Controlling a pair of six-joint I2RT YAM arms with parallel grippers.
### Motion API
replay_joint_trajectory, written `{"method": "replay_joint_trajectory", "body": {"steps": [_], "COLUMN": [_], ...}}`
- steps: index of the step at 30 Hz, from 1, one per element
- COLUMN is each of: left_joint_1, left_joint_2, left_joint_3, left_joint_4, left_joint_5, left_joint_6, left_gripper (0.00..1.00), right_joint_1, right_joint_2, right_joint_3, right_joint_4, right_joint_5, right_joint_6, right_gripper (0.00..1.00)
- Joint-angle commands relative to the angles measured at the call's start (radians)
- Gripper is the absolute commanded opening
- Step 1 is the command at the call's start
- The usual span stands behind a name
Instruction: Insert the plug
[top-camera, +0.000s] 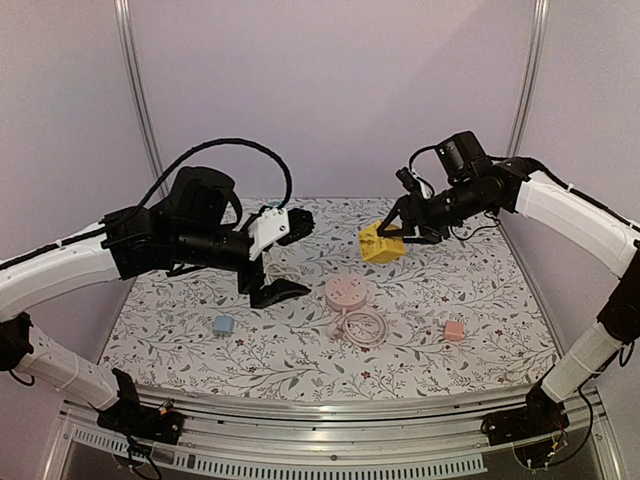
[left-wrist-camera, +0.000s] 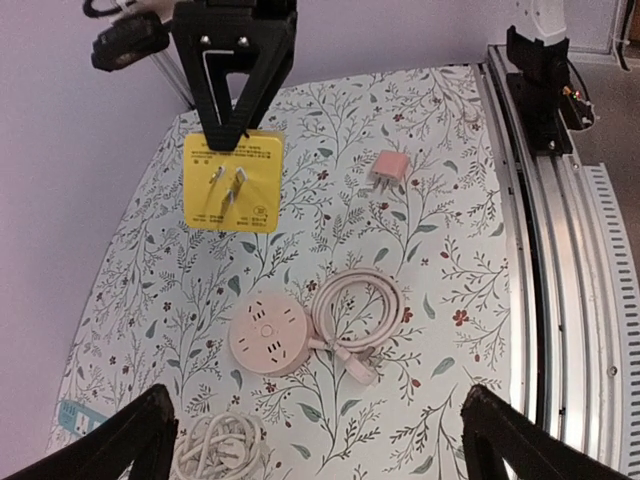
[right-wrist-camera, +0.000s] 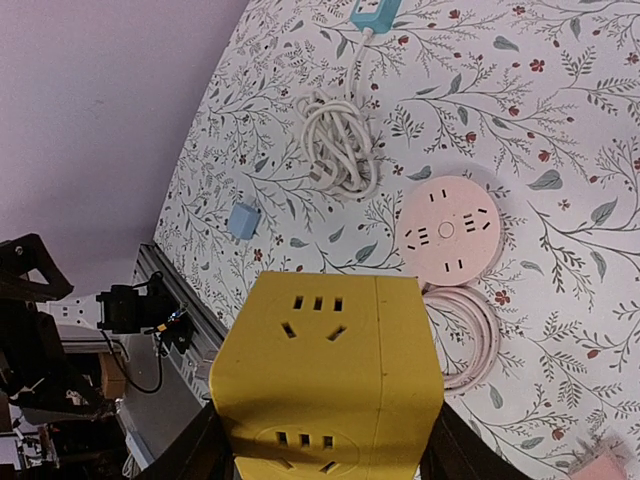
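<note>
My right gripper (top-camera: 398, 230) is shut on a yellow cube adapter (top-camera: 380, 244) and holds it above the table, behind the round pink power strip (top-camera: 345, 293). In the left wrist view the cube (left-wrist-camera: 232, 182) shows two metal prongs on its underside. In the right wrist view the cube (right-wrist-camera: 330, 370) fills the space between my fingers, with the pink strip (right-wrist-camera: 448, 232) beyond it. My left gripper (top-camera: 295, 258) is open and empty, hovering left of the pink strip (left-wrist-camera: 268, 334).
The strip's pink cord (top-camera: 362, 325) lies coiled beside it. A small blue plug (top-camera: 223, 325) lies front left and a small pink plug (top-camera: 454, 331) front right. A white cord bundle (right-wrist-camera: 340, 140) and a teal strip (right-wrist-camera: 373, 12) lie at the back left.
</note>
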Motion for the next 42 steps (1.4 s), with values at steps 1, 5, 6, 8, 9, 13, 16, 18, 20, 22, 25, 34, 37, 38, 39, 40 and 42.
{"method": "replay_joint_trajectory", "body": {"steps": [1, 5, 6, 8, 9, 13, 16, 18, 20, 22, 25, 34, 37, 38, 39, 40, 42], "left_joint_1": [-0.008, -0.009, -0.009, -0.009, -0.009, -0.007, -0.008, -0.009, -0.009, -0.009, -0.009, -0.027, -0.028, -0.028, -0.028, -0.028, -0.028], "left_joint_2": [0.069, 0.099, 0.108, 0.131, 0.144, 0.188, 0.188, 0.185, 0.176, 0.167, 0.163, 0.19, 0.207, 0.214, 0.221, 0.228, 0.242], "left_joint_3": [0.031, 0.034, 0.033, 0.024, 0.03, 0.093, 0.083, 0.081, 0.075, 0.063, 0.042, 0.055, 0.066, 0.069, 0.073, 0.078, 0.089], "left_joint_4": [0.097, 0.151, 0.163, 0.196, 0.198, 0.163, 0.195, 0.207, 0.219, 0.245, 0.288, 0.331, 0.318, 0.317, 0.317, 0.314, 0.311], "left_joint_5": [-0.042, -0.056, -0.052, -0.052, -0.049, -0.064, -0.069, -0.063, -0.055, -0.054, -0.045, -0.092, -0.1, -0.102, -0.103, -0.1, -0.097], "left_joint_6": [0.016, 0.014, 0.018, 0.02, 0.023, 0.048, 0.047, 0.043, 0.051, 0.057, 0.045, 0.052, 0.056, 0.058, 0.06, 0.063, 0.063], "left_gripper": [0.99, 0.99, 0.99, 0.99, 0.99, 0.99, 0.99, 0.98, 0.96, 0.96, 0.96, 0.96, 0.95, 0.94, 0.94, 0.93, 0.92], "right_joint_1": [0.027, 0.034, 0.034, 0.035, 0.036, 0.038, 0.046, 0.056, 0.065, 0.074, 0.081, 0.113, 0.121, 0.123, 0.125, 0.128, 0.131], "right_joint_2": [-0.02, -0.01, -0.009, -0.001, 0.002, 0.007, 0.01, 0.011, 0.01, 0.013, 0.014, 0.004, 0.005, 0.006, 0.007, 0.008, 0.009], "right_joint_3": [0.027, 0.024, 0.023, 0.025, 0.025, 0.029, 0.041, 0.047, 0.052, 0.066, 0.083, 0.059, 0.057, 0.058, 0.058, 0.056, 0.056], "right_joint_4": [0.047, 0.064, 0.063, 0.06, 0.062, 0.089, 0.093, 0.091, 0.091, 0.082, 0.08, 0.086, 0.093, 0.094, 0.094, 0.094, 0.093], "right_joint_5": [-0.036, -0.057, -0.066, -0.08, -0.083, -0.095, -0.098, -0.091, -0.081, -0.068, -0.053, -0.037, -0.039, -0.039, -0.038, -0.037, -0.039], "right_joint_6": [-0.004, 0.009, 0.012, 0.017, 0.02, 0.034, 0.047, 0.052, 0.058, 0.067, 0.08, 0.098, 0.103, 0.103, 0.103, 0.105, 0.106], "right_gripper": [0.32, 0.32, 0.32, 0.32, 0.32, 0.32, 0.32, 0.32, 0.32, 0.32, 0.32, 0.33, 0.33, 0.33, 0.33, 0.32, 0.33]}}
